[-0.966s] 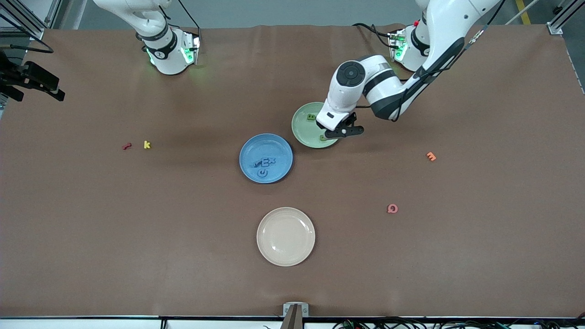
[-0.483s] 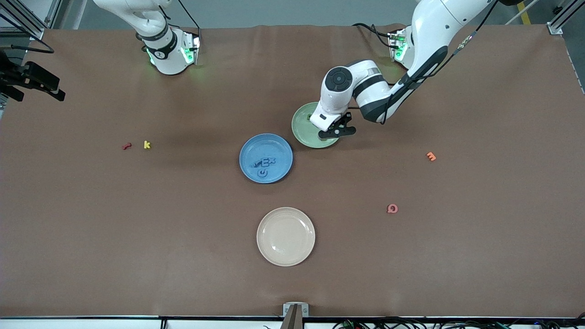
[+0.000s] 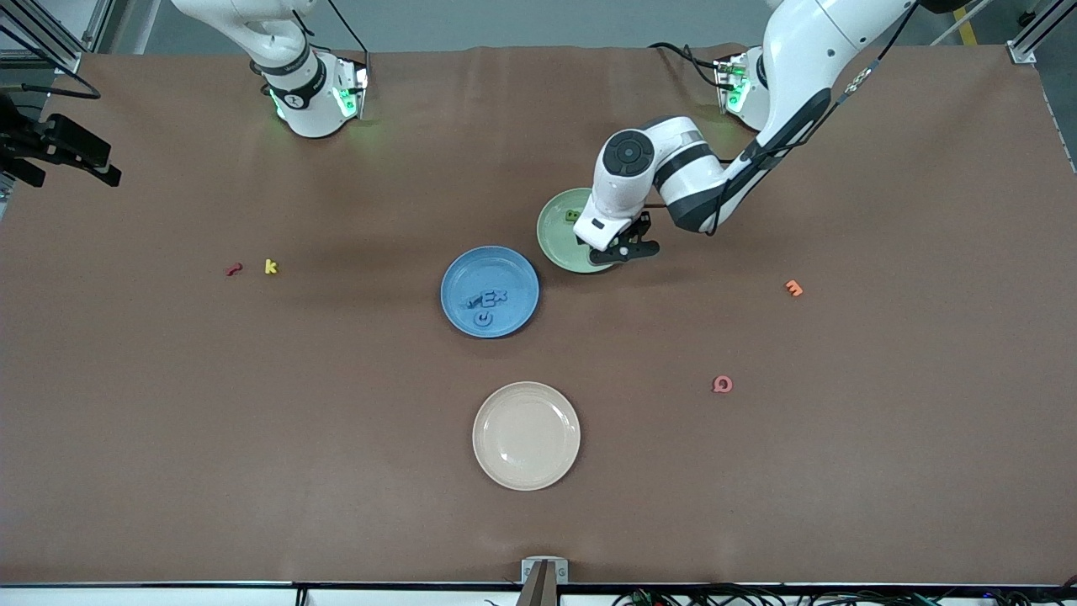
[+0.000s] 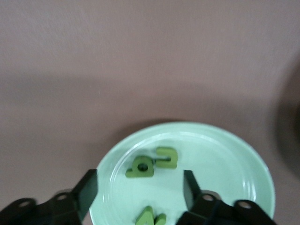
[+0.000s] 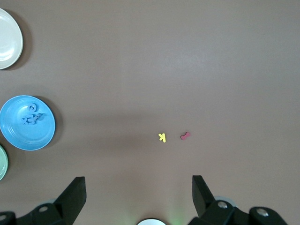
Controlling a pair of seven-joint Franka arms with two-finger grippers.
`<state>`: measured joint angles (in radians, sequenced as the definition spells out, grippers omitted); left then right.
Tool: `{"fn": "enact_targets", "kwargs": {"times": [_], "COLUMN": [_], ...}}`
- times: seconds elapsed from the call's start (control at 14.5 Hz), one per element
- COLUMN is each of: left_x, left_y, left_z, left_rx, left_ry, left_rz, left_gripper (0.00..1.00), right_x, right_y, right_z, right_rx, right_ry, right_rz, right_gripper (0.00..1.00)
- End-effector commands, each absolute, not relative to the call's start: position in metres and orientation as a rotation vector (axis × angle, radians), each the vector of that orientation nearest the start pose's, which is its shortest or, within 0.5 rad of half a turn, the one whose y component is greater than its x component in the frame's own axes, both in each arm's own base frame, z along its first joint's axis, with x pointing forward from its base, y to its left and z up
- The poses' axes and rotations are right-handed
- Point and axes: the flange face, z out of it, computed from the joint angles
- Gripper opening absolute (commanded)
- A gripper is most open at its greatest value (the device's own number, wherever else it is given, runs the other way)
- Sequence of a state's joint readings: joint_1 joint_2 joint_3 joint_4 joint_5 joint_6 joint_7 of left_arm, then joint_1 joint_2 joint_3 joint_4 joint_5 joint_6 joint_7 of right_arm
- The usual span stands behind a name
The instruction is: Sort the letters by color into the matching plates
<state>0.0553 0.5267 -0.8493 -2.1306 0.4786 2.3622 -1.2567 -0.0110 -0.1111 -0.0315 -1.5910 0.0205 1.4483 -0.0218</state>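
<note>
The left arm [image 3: 757, 126] reaches from its base toward the table's middle, elbow bent, wrist turned down, so the left gripper [image 4: 139, 187] hangs low over the pale green plate [image 3: 555, 240] with its fingers [image 4: 86, 190] spread wide and nothing between them. The right arm [image 3: 278, 50] waits folded at its base, the right gripper [image 5: 138, 192] wide open above bare table. The blue plate [image 3: 490, 291], just beside the green one and nearer the front camera, holds blue letters [image 3: 486, 305]. Green letters [image 4: 152, 163] lie in the green plate.
</note>
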Motion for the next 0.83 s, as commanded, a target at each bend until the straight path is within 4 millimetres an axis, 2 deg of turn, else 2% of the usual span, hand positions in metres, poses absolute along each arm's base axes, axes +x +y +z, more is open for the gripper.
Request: {"fn": "enact_targets", "kwargs": {"times": [0.0, 0.21, 0.28, 0.48, 0.55, 0.69, 0.76], "left_x": [0.424, 0.463, 0.476, 0.493, 0.503, 0.517, 0.526], "left_y": [-0.393, -0.383, -0.374, -0.361, -0.347, -0.323, -0.303], "left_z": [0.255, 0.283, 0.288, 0.305, 0.308, 0.327, 0.329], "left_rx": [-3.099, -3.109, -3.116, -3.139, -3.161, -3.226, -3.245], "left_ry": [-0.279, -0.371, -0.404, -0.375, -0.38, -0.317, -0.311], "left_rz": [0.078, 0.033, 0.021, -0.007, 0.036, 0.094, 0.13], "left_gripper": [1.0, 0.99, 0.99, 0.99, 0.99, 0.99, 0.99], "right_x": [0.497, 0.497, 0.497, 0.498, 0.497, 0.497, 0.498], "right_y": [-0.021, -0.023, -0.022, -0.023, -0.023, -0.024, -0.024], "right_z": [0.666, 0.665, 0.665, 0.665, 0.665, 0.666, 0.666], "right_rx": [-3.118, -3.118, -3.118, -3.123, -3.124, -3.127, -3.129], "right_ry": [0.03, 0.032, 0.03, 0.031, 0.031, 0.032, 0.032], "right_rz": [0.042, 0.049, 0.047, 0.042, 0.042, 0.04, 0.04], "right_gripper": [1.0, 1.0, 1.0, 1.0, 1.0, 1.0, 1.0]}}
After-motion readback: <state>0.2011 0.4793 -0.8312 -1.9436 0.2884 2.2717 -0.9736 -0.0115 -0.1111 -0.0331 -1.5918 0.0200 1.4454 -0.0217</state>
